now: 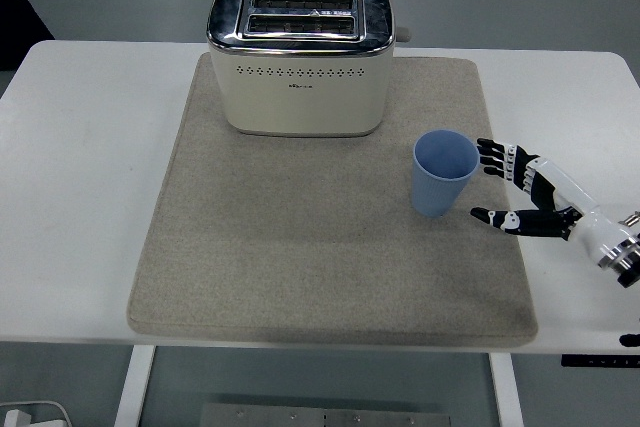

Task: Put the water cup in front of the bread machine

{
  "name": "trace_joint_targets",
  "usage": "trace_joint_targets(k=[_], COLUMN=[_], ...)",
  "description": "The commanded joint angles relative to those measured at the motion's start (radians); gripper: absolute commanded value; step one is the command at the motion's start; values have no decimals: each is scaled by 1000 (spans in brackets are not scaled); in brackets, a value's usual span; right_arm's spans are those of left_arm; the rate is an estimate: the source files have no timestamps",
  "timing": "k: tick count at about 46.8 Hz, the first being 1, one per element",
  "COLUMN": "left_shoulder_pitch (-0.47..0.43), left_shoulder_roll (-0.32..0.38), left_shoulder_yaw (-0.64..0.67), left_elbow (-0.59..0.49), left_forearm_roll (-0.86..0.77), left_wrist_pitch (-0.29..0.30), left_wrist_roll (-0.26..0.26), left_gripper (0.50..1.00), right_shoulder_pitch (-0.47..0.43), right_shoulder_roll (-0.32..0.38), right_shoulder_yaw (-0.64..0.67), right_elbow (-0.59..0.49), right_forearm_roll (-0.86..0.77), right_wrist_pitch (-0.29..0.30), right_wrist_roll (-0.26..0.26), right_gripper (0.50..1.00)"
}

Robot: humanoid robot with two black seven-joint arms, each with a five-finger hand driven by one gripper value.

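A light blue water cup [445, 173] stands upright and empty on the grey mat [330, 247], to the right of and nearer than the cream and chrome bread machine [299, 57] at the mat's back. My right hand [500, 187] is open, fingers spread towards the cup, just to its right and close to it, not touching as far as I can see. The left arm is out of view.
The mat covers the middle of the white table [80, 167]. A lever knob [403, 34] sticks out of the bread machine's right side. A dark shape of a person [15, 7] shows at the top left corner.
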Motion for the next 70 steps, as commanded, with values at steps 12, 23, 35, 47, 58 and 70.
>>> trace_joint_targets(k=[12,23,35,47,58,70], left_shoulder_pitch=[0,0,0,0,0,0], left_shoulder_roll=[0,0,0,0,0,0], left_shoulder_yaw=[0,0,0,0,0,0], left_elbow=[0,0,0,0,0,0], left_forearm_roll=[0,0,0,1,0,0], left_wrist_pitch=[0,0,0,0,0,0], left_wrist_roll=[1,-1,-1,1,1,-1], left_gripper=[1000,1000,1000,1000,1000,1000], right_shoulder_pitch=[34,37,54,55,70,81], right_shoulder_roll=[36,85,111,159,182,214], right_shoulder_yaw=[-1,-2,-4,-9,-15,-15], right_elbow=[-24,-48,-63,-100,-128,-145], right_forearm_roll=[0,0,0,0,-2,-26], right_wrist_pitch=[1,1,1,3,4,-2], right_wrist_roll=[0,0,0,0,0,0], right_gripper=[919,919,919,919,917,903])
